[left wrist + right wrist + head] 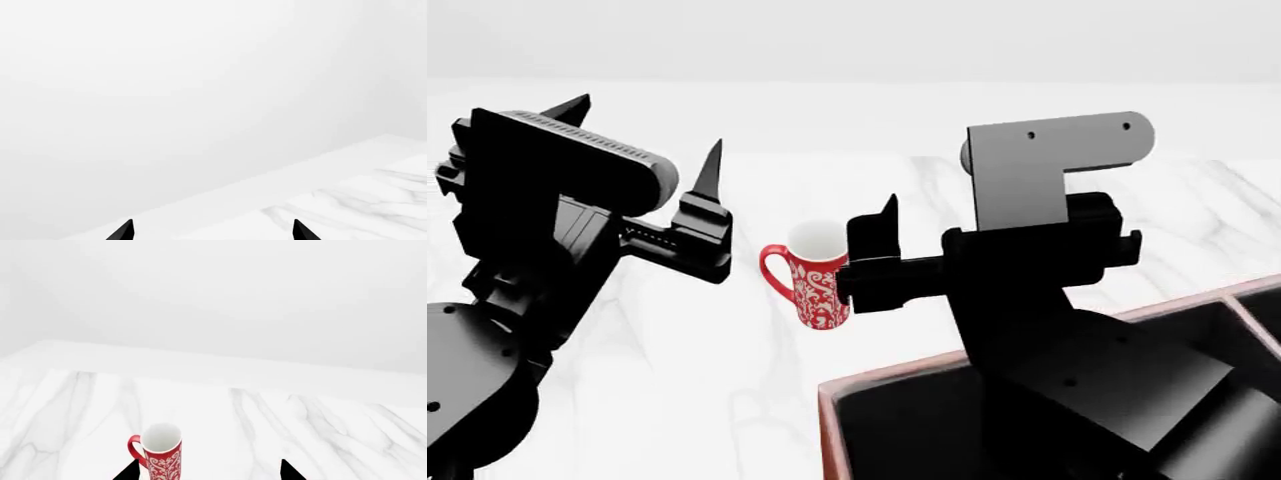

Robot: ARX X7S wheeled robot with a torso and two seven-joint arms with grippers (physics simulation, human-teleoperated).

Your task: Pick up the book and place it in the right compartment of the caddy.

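The book does not show in any view. The caddy (888, 377) stands at the near right of the head view; only its reddish-brown rim and black lining show, and my right arm covers most of it. My left gripper (643, 135) is open and empty, held up at the left; in the left wrist view its gripper (213, 231) shows two spread black tips over the table edge. My right gripper (884, 232) is open and empty, above and beyond the caddy's left part; in the right wrist view its gripper (210, 471) shows tips apart with the mug beside one tip.
A red-and-white patterned mug (815, 287) stands upright on the white marble table (667, 380), beyond the caddy's left corner; it also shows in the right wrist view (162, 454). The table's far edge (200, 362) meets a plain white backdrop.
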